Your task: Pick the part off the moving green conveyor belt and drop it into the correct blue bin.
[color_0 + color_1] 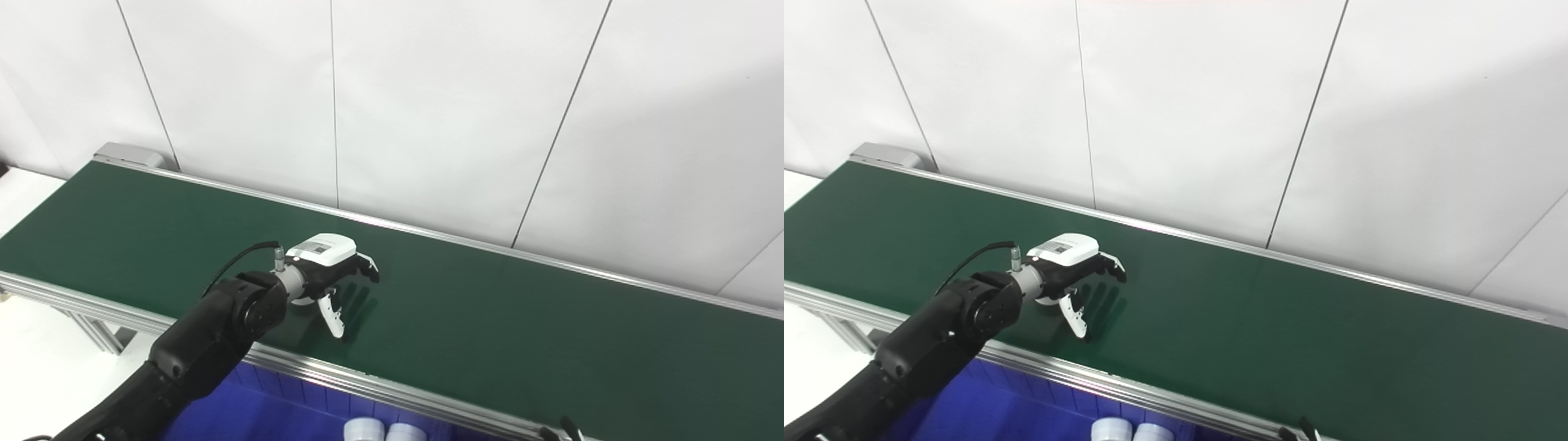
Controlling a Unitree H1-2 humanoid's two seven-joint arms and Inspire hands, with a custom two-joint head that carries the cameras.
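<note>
Your left hand [334, 278] hangs over the green conveyor belt [490, 318], fingers spread, holding nothing. A white part shows partly on the belt, beneath the wrist. Keep it low and open, and close only once a part arrives between thumb and fingers. The blue bin [257, 410] sits below the near rail. Your right hand is barely visible; I cannot tell its state.
</note>
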